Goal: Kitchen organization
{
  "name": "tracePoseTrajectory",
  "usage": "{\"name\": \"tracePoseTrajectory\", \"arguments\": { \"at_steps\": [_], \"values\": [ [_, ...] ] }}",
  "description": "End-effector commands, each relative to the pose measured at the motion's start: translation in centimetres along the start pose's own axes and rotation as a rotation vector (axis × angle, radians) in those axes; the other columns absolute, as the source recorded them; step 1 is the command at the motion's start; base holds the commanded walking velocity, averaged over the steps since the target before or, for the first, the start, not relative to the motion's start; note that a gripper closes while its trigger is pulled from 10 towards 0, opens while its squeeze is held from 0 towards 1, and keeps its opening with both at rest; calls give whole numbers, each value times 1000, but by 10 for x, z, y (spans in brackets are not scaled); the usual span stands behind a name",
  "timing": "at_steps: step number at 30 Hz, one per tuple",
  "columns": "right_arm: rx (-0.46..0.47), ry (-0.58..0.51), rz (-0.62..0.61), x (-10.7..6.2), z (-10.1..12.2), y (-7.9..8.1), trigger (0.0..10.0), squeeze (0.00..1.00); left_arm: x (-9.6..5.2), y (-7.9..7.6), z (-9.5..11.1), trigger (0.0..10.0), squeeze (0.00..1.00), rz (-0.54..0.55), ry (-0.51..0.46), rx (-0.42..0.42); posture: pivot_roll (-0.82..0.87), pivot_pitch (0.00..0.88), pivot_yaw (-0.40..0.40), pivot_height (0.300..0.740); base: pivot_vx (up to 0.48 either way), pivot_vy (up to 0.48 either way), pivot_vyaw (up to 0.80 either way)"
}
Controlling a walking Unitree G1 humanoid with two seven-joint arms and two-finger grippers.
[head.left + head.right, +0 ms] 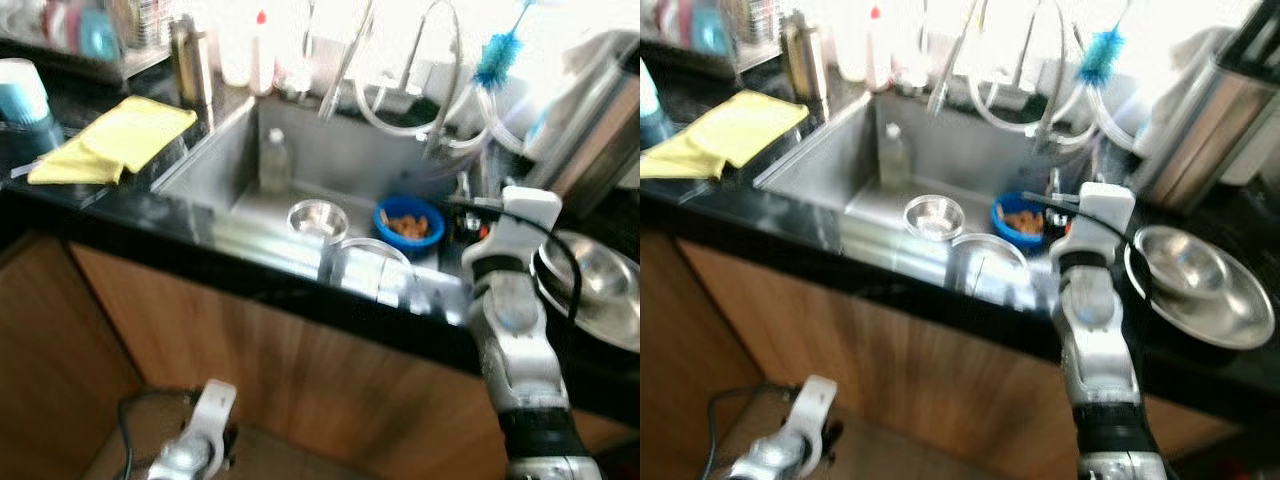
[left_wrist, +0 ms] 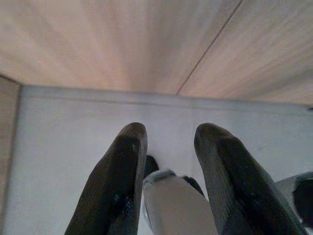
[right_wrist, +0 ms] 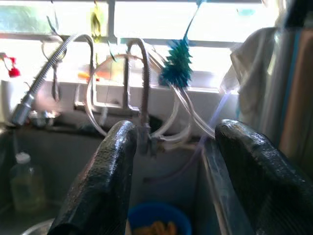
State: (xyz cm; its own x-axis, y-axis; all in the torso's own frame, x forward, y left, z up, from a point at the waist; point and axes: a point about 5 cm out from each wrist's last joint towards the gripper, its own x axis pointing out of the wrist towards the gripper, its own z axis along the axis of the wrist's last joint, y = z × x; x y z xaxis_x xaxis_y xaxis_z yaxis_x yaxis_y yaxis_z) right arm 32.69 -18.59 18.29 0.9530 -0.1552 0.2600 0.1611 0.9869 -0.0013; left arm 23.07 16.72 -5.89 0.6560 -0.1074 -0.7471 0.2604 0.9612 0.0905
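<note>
Right gripper (image 3: 171, 186): your right arm reaches over the front edge of the counter toward the sink, and the two black fingers stand wide apart with nothing between them.
Left gripper (image 2: 168, 181): your left arm hangs low in front of the wooden cabinet (image 1: 300, 370); the fingers are parted, pointing at the floor, holding nothing.
Sink (image 1: 330, 160): a steel basin set into the black counter (image 1: 100, 215), straight ahead of you.
Blue bowl (image 1: 409, 224): it sits in the sink toward your right, with orange scraps inside, just beyond your right gripper.
Small steel bowl (image 1: 317, 218): it rests on the sink floor, to the left of the blue bowl and apart from it.
Glass lid (image 1: 365, 262): a round clear piece, nearest the front wall of the sink; you cannot tell more through the blur.
Bottle (image 1: 274, 160): a clear bottle stands upright against the sink's back wall.
Steel pan (image 1: 1200, 285): it lies on the counter just to the right of your right arm.
Yellow cloth (image 1: 120, 138): it is spread on the counter left of the sink.
Faucet (image 3: 139, 93): it arches over the back of the sink, with a blue brush (image 3: 177, 66) hanging beside it.
</note>
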Motion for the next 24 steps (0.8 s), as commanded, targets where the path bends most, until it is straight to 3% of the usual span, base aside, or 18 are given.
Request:
{"name": "tracePoseTrajectory", "arguments": {
  "at_steps": [1,16,24],
  "values": [
    [2,-13,10,1,4,3,10000,0,-1,4,-4,10000,0,13,14,-7,236,40,-140,711,304,0,0],
    [0,-11,5,2,5,3,10000,0,-1,4,-4,10000,0,14,9,-10,229,49,-136,711,305,0,0],
    [-1,-21,-66,-1,9,-5,10000,0,-1,4,-3,10000,0,13,7,-11,226,51,-135,711,0,0,0]
  ]
}}
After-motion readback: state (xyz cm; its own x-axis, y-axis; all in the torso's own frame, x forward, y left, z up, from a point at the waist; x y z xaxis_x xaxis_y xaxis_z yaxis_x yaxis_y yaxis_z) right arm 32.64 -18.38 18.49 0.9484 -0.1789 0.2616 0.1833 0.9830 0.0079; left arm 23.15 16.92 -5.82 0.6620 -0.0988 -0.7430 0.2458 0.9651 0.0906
